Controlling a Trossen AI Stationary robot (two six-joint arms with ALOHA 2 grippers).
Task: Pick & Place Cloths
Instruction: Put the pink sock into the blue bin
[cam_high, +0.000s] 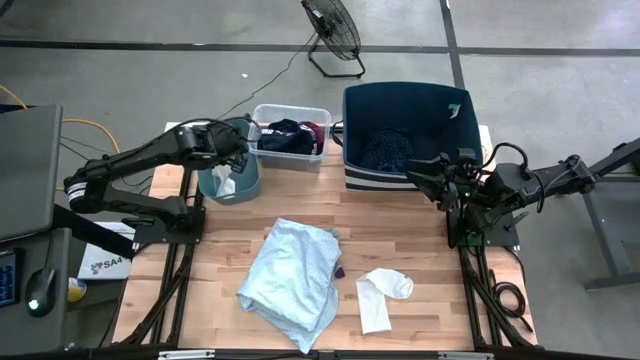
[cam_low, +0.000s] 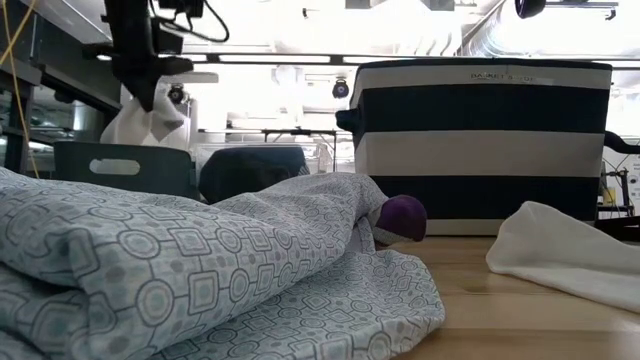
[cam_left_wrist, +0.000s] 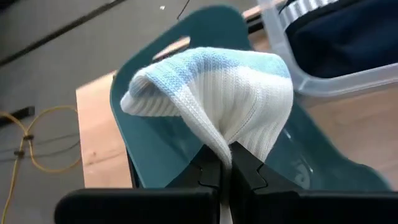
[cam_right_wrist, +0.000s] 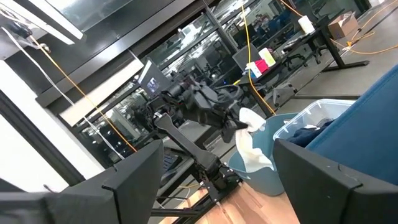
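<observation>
My left gripper is shut on a small white and pale-blue ribbed cloth and holds it over the teal bin. My right gripper waits open by the near-right corner of the navy striped bin, touching nothing. The navy dotted cloth lies inside that bin. A dark cloth and a maroon one fill the clear bin. The large pale-blue cloth lies crumpled on the table, a maroon bit peeking out at its edge. White pieces lie to its right. My left gripper pinches the ribbed cloth by a gathered fold between its two fingertips, coming from above and pointing down. The cloth is lifted clear and hangs bunched below the fingers, over the teal bin's opening.
Three bins stand along the table's far edge: teal on the left, clear in the middle, navy striped on the right. A floor fan stands beyond the table. Bare wood shows between the navy bin and the white pieces.
</observation>
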